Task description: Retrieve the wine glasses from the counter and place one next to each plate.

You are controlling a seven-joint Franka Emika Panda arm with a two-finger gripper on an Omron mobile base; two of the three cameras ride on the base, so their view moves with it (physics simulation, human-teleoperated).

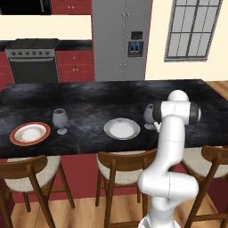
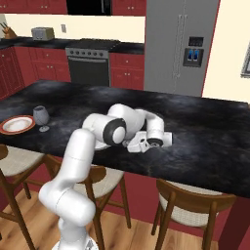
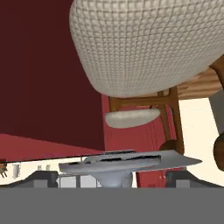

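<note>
Now gripper (image 3: 112,177) open, fingertips apart; wine glass (image 1: 150,116) foot apparently between them, beside plain plate (image 1: 121,128).

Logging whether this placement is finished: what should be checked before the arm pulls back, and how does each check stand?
1. Gripper open, fingers apart: ok.
2. Second wine glass upright beside the white plate: ok.
3. First wine glass upright beside the orange-rimmed plate: ok.
4. Second wine glass's foot flat on the island top: cannot tell, the arm hides it.
5. Fingers clear of the glass for retreat: cannot tell, it sits between them.
</note>
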